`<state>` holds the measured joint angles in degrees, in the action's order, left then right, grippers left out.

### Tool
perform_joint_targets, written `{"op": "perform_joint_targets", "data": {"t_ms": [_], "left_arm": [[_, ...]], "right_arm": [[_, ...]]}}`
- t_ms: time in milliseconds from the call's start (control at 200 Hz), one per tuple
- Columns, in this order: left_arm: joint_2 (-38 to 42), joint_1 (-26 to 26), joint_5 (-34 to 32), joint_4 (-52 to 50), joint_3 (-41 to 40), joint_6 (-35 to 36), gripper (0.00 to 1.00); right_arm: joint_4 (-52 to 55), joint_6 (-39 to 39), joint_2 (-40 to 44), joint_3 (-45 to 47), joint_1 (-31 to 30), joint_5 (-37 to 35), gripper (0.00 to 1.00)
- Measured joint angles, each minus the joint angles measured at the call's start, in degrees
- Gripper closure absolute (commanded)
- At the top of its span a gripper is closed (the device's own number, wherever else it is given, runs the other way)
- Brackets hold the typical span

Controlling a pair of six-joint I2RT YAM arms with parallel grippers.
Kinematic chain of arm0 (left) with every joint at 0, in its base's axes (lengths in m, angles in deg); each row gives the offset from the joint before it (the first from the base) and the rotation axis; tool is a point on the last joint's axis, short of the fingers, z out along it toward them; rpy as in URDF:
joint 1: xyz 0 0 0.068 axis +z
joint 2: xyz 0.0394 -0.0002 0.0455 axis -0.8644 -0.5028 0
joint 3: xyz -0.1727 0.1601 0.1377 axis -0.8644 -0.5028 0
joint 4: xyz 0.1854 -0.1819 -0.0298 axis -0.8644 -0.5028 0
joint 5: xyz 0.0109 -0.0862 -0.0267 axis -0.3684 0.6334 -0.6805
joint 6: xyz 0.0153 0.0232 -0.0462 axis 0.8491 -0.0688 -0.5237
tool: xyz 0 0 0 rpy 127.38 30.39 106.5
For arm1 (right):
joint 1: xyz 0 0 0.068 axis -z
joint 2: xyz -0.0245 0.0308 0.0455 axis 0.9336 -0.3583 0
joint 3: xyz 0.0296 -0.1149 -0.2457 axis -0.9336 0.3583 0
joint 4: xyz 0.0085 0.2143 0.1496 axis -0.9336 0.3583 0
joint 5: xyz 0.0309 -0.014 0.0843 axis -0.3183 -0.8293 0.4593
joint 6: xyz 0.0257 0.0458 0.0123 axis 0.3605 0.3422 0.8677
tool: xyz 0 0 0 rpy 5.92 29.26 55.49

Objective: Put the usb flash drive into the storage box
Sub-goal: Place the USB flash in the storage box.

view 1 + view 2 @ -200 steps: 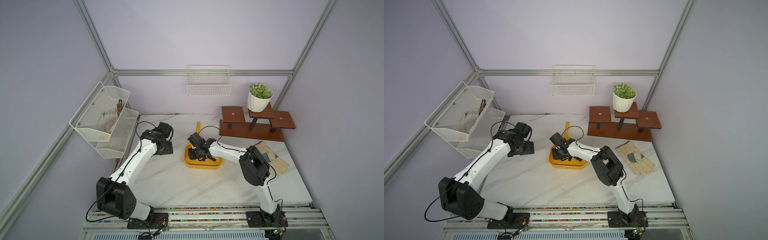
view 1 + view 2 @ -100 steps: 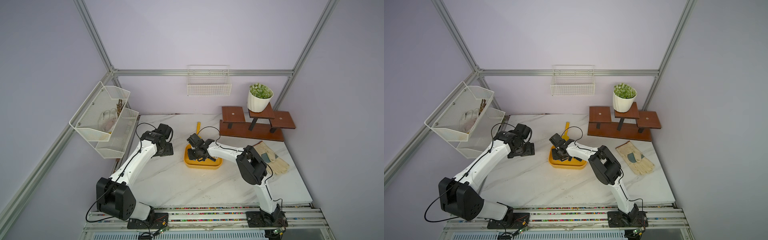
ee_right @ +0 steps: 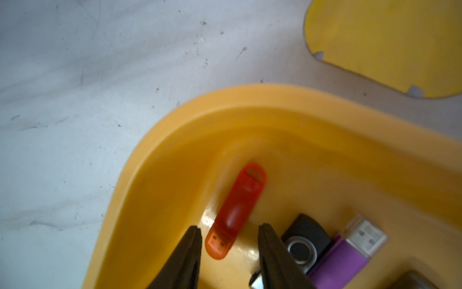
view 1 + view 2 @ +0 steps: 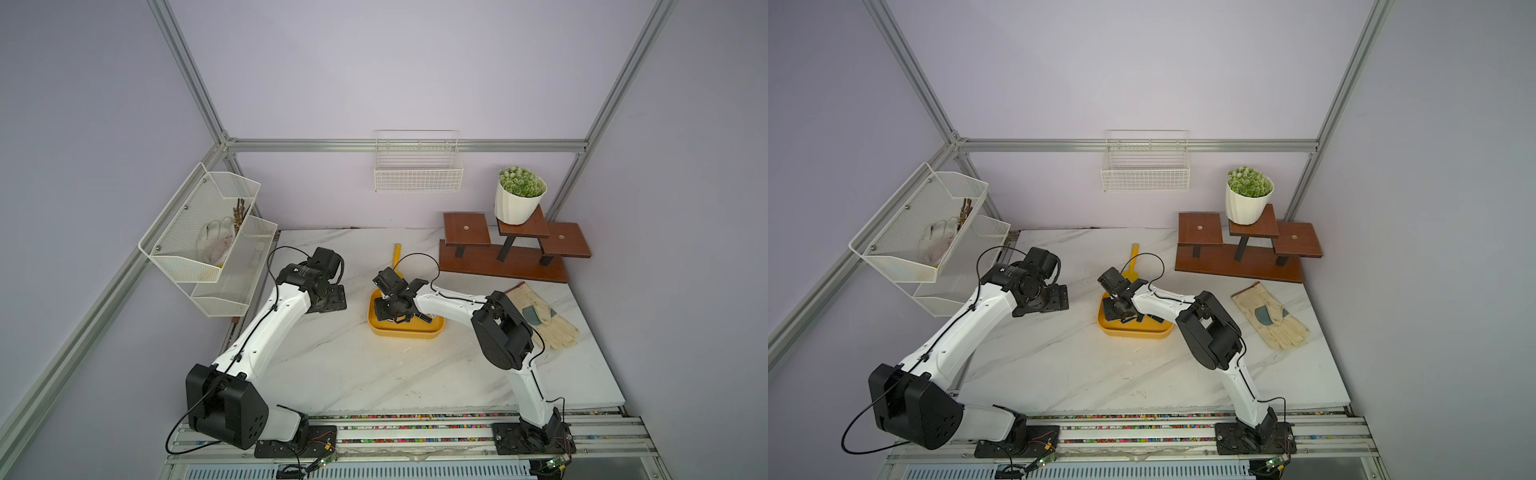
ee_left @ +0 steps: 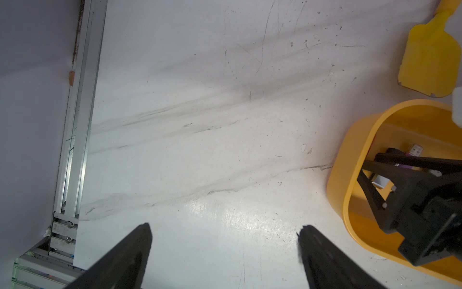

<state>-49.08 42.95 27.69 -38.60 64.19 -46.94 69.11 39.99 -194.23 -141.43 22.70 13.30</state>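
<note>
In both top views the right gripper (image 4: 395, 311) is still hovering inside the box (image 4: 405, 333), as a second ago. The left gripper (image 4: 332, 300) is staying at the box's 9 o'clock, and the scoop (image 4: 396, 255) is lying at 12.

Left wrist: the left fingers (image 5: 130, 250) are standing wide apart over the table (image 5: 200, 125), holding nothing.

Right wrist: the right fingers (image 3: 192, 250) are standing parted either side of the red drive (image 3: 237, 207), not gripping it. It is lying in the box beside a black drive (image 3: 306, 237) and a purple drive (image 3: 347, 252).
</note>
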Motion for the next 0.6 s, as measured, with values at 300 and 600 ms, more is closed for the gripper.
{"op": "perform_joint_targets", "data": {"t_ms": [300,600], "left_arm": [[0.0,2.4,-0.3,2.1,0.0,1.1,0.00],[-5.1,5.2,-3.3,17.6,-1.7,4.6,0.00]], "right_arm": [[1.5,-2.5,15.2,5.4,0.0,-2.4,0.36],[-0.6,-9.2,39.8,11.6,4.3,-11.4,0.01]]}}
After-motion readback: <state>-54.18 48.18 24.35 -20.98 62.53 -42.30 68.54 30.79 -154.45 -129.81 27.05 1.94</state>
